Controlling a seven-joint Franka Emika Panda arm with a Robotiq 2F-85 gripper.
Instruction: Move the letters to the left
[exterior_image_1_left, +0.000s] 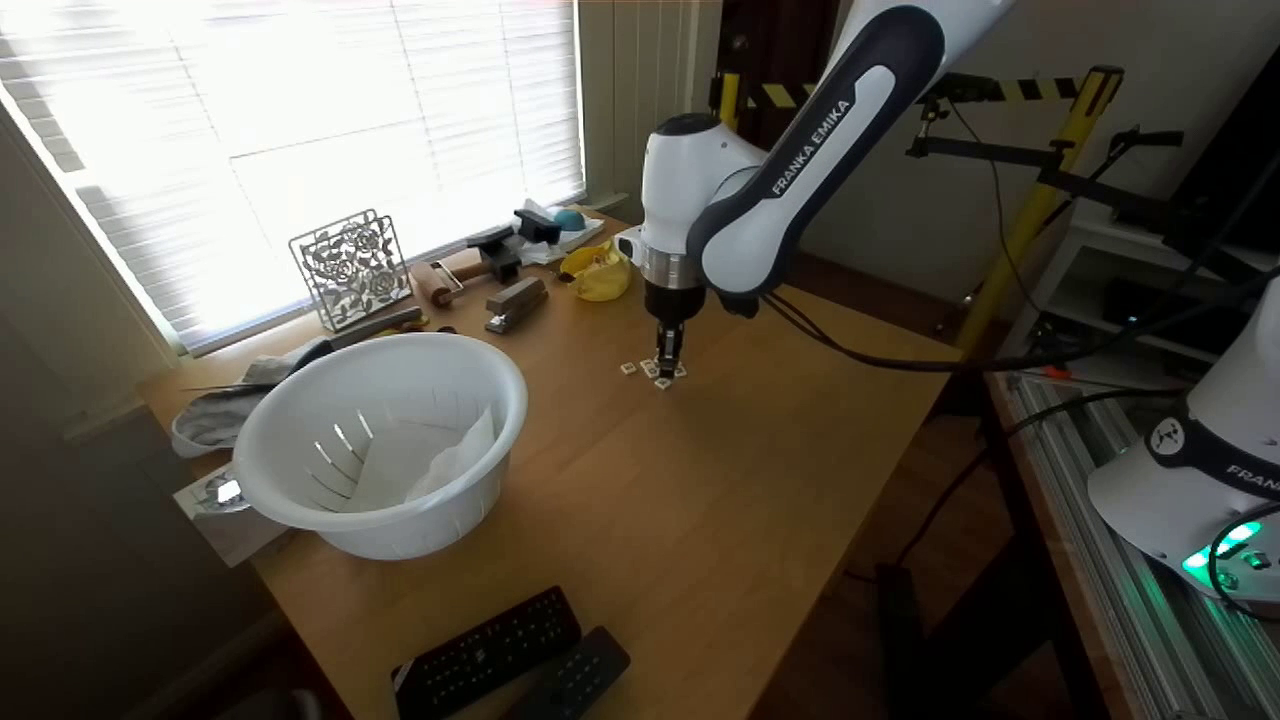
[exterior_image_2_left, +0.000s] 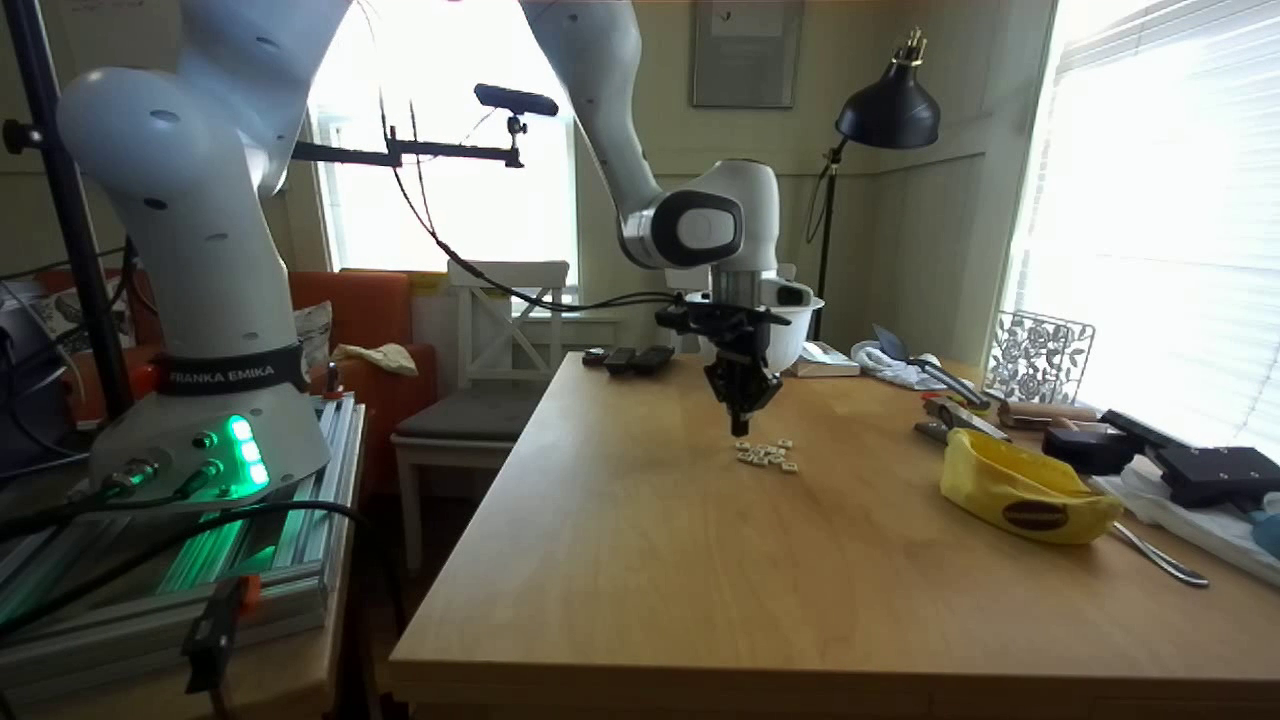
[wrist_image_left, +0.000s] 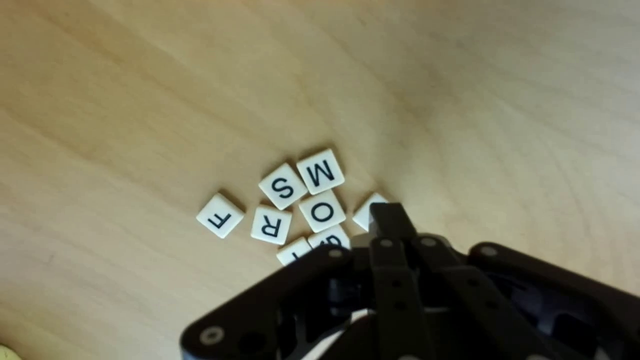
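— Please, where are the letter tiles (wrist_image_left: 320, 212)?
— In the wrist view, on the wooden table (wrist_image_left: 125, 125), near the frame's centre.
— And the gripper (wrist_image_left: 393, 212)?
— It stands at lower right, closed narrow, partly covering some tiles.

A black lamp (exterior_image_2_left: 890, 110) stands between 2 windows (exterior_image_2_left: 500, 220) (glaring white), a white-framed chair (exterior_image_2_left: 470, 416) near orange seating (exterior_image_2_left: 375, 305).

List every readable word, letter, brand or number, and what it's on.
"FRANKA EMIKA": arm link
"FRANKA EMIKA": base collar
"FRAN", cut off: base collar in an exterior view
"M": letter tile
"S": letter tile
"O": letter tile
"R": letter tile
"F": letter tile
Covered, uncertain: tiles partly behind end effector
Too small: oval label on yellow object; markings on remotes
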